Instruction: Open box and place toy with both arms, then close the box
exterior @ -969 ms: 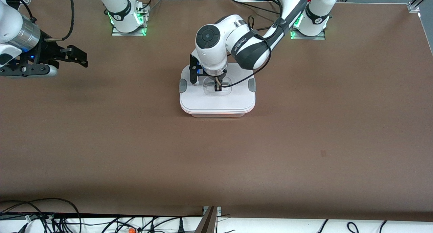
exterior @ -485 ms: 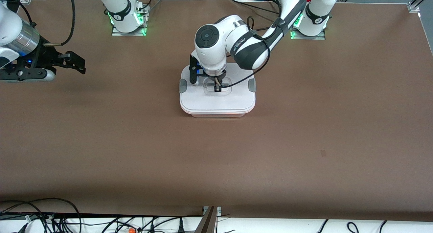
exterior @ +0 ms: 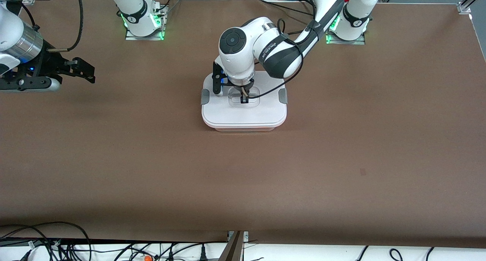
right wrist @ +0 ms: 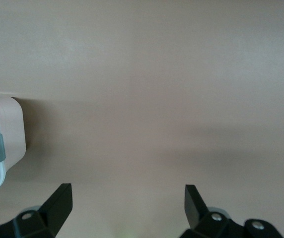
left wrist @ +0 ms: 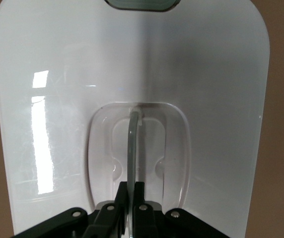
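I have the left gripper [exterior: 245, 98] down on the box [exterior: 243, 127], its fingers [left wrist: 118, 197] pinched shut on the thin handle [left wrist: 133, 144] standing between them in the lid's [exterior: 243, 111] recess; lid seated flat, no shift over the last second; I judge the lid already lifted and set back, about to be let go. Right gripper [exterior: 81, 68] has drifted slightly outward over bare surface [exterior: 341, 158], fingers [right wrist: 58, 202] spread wide, empty, waiting well apart from the box. Toy not in view.

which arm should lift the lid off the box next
Neither; the lid is back on and the left is about to release it. The left gripper is still shut on the lid's handle of the box, while the right gripper waits open over bare table.
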You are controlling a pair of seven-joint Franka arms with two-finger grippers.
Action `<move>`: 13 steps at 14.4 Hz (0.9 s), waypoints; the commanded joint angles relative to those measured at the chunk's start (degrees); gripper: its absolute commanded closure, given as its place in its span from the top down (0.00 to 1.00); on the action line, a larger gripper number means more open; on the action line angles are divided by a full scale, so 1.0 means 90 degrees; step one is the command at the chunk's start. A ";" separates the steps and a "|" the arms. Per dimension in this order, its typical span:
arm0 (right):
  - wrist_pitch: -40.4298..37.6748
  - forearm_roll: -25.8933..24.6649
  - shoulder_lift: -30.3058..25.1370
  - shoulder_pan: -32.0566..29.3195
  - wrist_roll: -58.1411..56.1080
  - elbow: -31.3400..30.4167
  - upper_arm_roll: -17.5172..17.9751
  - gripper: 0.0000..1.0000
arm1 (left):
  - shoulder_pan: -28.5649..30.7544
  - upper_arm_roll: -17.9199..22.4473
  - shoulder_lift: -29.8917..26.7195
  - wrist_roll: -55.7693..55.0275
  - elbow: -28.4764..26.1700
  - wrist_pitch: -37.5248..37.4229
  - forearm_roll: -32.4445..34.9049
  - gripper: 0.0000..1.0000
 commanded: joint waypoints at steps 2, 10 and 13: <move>-0.0006 0.0015 -0.0076 -0.0010 0.0027 -0.0045 -0.0131 1.00 | 0.0021 0.0029 0.0295 -0.0029 0.0220 0.0168 0.0301 0.00; 0.0052 0.0025 0.0070 0.0029 0.0066 0.0190 -0.0102 1.00 | 0.0089 0.0069 0.0256 -0.0127 0.0444 0.0080 0.0232 1.00; -0.0035 0.0025 0.0080 0.0078 0.0028 0.0170 -0.0082 1.00 | 0.0459 0.0059 0.0139 -0.0117 0.0678 -0.0240 0.0009 1.00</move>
